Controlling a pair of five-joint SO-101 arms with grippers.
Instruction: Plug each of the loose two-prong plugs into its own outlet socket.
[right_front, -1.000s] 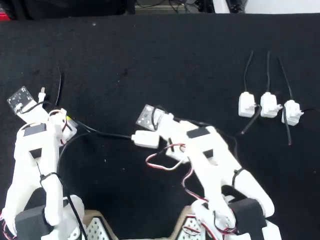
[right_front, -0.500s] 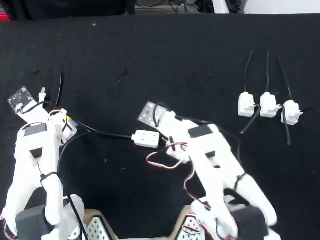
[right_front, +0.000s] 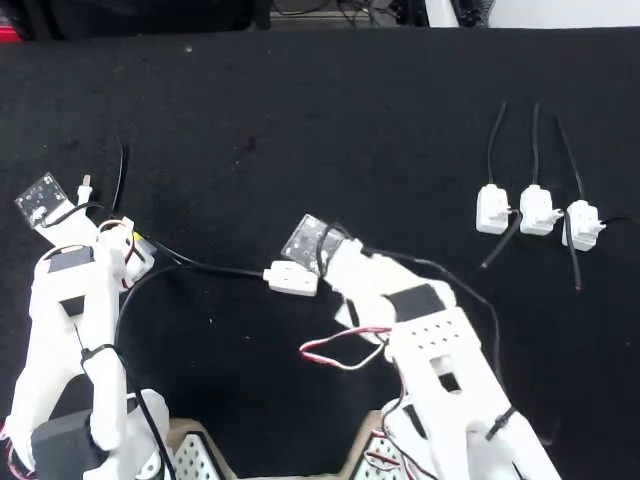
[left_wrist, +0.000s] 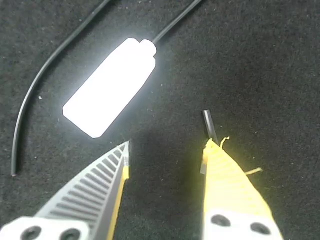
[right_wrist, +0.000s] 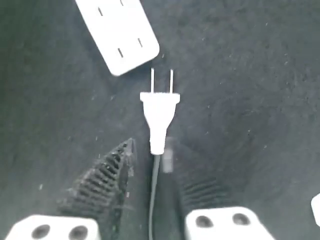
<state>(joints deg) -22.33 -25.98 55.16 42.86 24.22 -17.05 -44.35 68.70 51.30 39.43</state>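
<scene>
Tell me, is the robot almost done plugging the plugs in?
Not yet. The slots showing on the white outlet block are empty, so nothing looks done. In hand: the white plug at the right gripper points its prongs at the block, short of it. Left: pushing it in, then probably the three corded white pieces farther off. The left gripper is open, holding nothing.

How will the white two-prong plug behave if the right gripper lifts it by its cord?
The plug is small and plastic, so probably light. Its thin cord, lying between the fingers of the right gripper, looks floppy, so the plug would likely dangle and swing. Pushed, it may pivot rather than slide straight toward the outlet strip.
</scene>
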